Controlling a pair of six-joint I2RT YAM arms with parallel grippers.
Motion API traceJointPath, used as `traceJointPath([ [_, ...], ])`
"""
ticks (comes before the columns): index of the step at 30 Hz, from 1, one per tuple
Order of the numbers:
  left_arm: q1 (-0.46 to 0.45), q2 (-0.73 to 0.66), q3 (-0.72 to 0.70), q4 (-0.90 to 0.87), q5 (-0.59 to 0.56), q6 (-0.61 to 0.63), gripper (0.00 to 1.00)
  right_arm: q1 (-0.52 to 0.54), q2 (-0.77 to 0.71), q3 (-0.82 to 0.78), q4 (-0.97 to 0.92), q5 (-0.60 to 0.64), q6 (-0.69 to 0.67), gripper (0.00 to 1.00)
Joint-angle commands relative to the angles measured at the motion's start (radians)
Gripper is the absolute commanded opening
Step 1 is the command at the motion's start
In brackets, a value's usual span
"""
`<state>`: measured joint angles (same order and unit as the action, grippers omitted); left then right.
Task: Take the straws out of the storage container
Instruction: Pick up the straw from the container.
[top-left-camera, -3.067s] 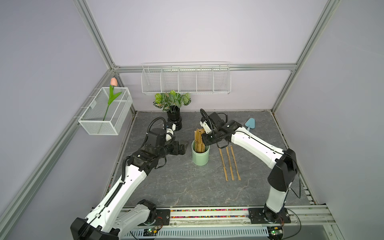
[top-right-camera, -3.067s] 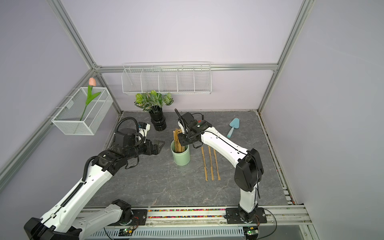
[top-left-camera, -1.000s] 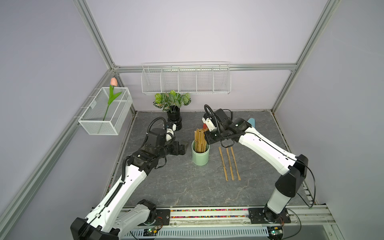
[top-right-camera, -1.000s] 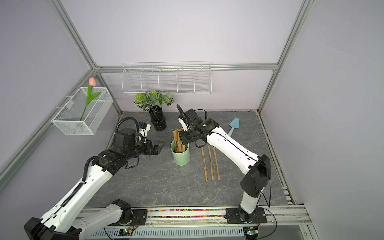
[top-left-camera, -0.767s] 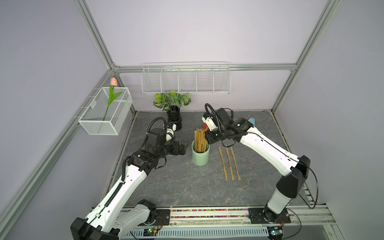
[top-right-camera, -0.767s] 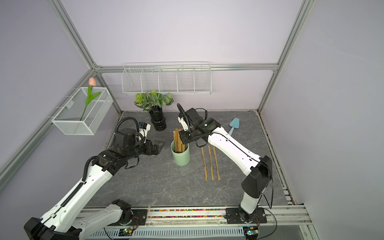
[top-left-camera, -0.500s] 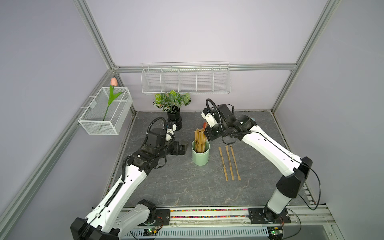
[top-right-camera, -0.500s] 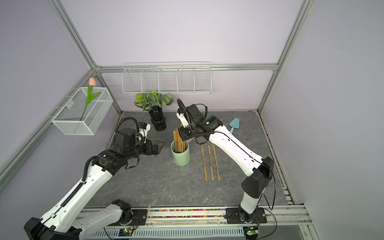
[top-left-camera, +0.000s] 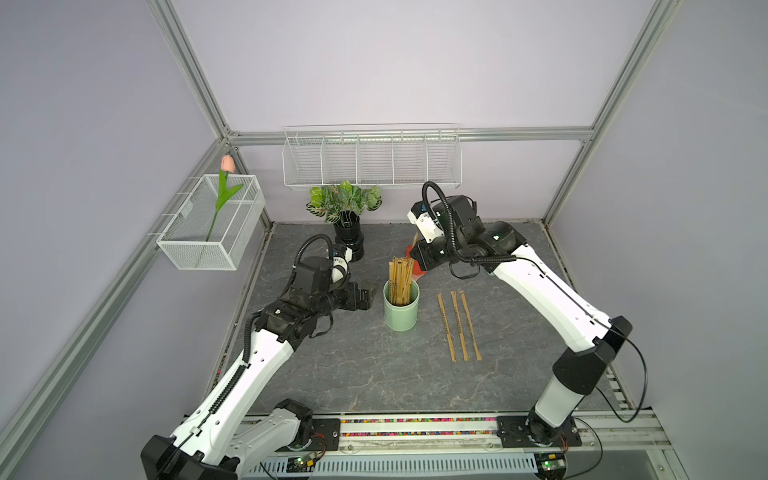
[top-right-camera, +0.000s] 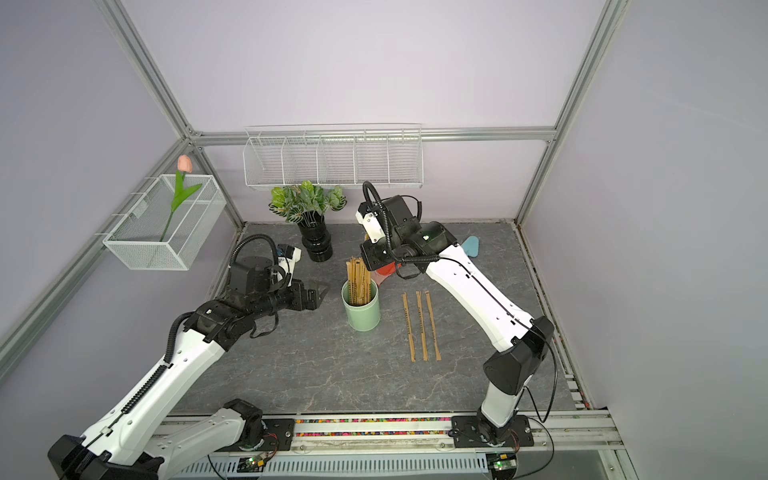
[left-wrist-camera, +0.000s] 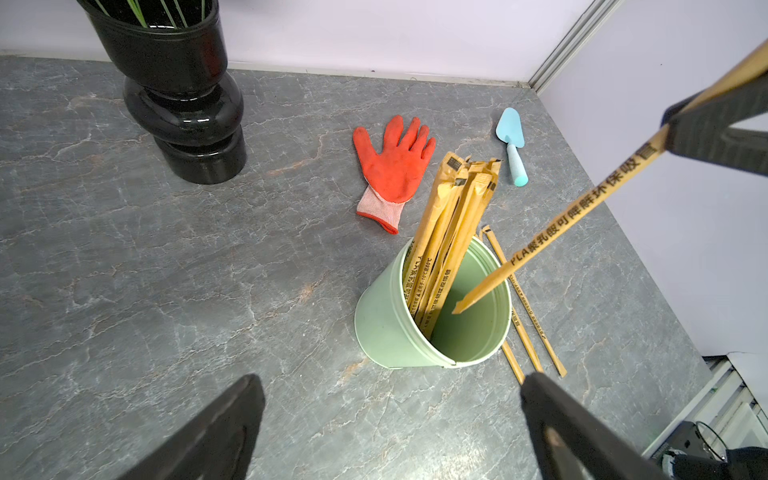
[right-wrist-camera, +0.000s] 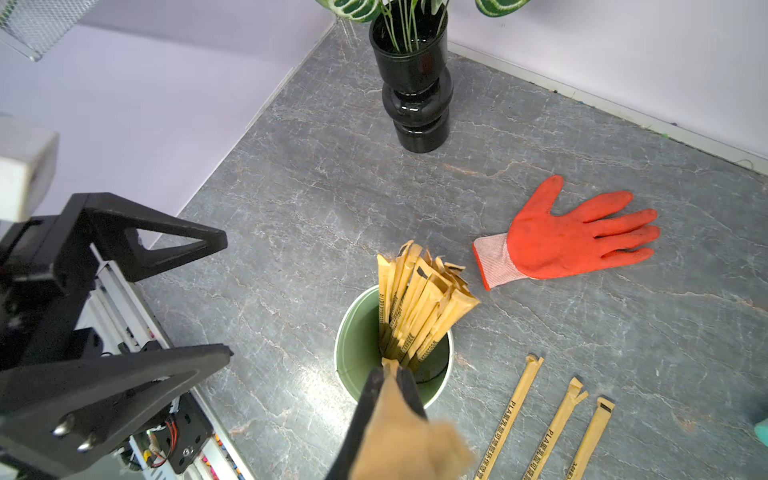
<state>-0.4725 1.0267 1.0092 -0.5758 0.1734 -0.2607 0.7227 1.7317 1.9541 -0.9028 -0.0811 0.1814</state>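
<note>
The storage container, a mint-green cup (top-left-camera: 401, 316) (top-right-camera: 361, 316) (left-wrist-camera: 386, 320) (right-wrist-camera: 353, 345), stands mid-table with a bunch of tan straws (top-left-camera: 400, 278) (top-right-camera: 358, 280) (left-wrist-camera: 449, 224) (right-wrist-camera: 415, 299) leaning in it. My right gripper (top-left-camera: 417, 259) (top-right-camera: 368, 253) (right-wrist-camera: 390, 370) is above the cup, shut on one straw (left-wrist-camera: 582, 216) (right-wrist-camera: 399, 415). That straw slants down, and its lower tip hangs over the cup's mouth. My left gripper (top-left-camera: 365, 297) (top-right-camera: 320, 293) (left-wrist-camera: 390, 382) is open and empty, just left of the cup. Three straws (top-left-camera: 459, 326) (top-right-camera: 422, 326) (right-wrist-camera: 548, 432) lie side by side right of the cup.
A black vase with a leafy plant (top-left-camera: 349, 237) stands at the back. An orange glove (left-wrist-camera: 395, 166) (right-wrist-camera: 573, 237) lies behind the cup, with a blue trowel (left-wrist-camera: 513, 145) (top-right-camera: 471, 245) to its right. White wire baskets (top-left-camera: 372, 160) (top-left-camera: 212, 232) hang on the walls.
My right gripper has risen up and back from the bunch, drawing one straw up with it. The left arm has stayed still.
</note>
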Motion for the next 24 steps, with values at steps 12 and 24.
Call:
traceJointPath([
  [12, -0.004, -0.001, 0.0, -0.012, 0.004, 0.004, 0.99, -0.079, -0.133, -0.025, -0.011, -0.231, -0.048, 0.1],
  [24, -0.004, 0.003, 0.002, -0.013, 0.006, 0.004, 1.0, -0.102, -0.206, 0.036, -0.221, -0.155, -0.05, 0.1],
])
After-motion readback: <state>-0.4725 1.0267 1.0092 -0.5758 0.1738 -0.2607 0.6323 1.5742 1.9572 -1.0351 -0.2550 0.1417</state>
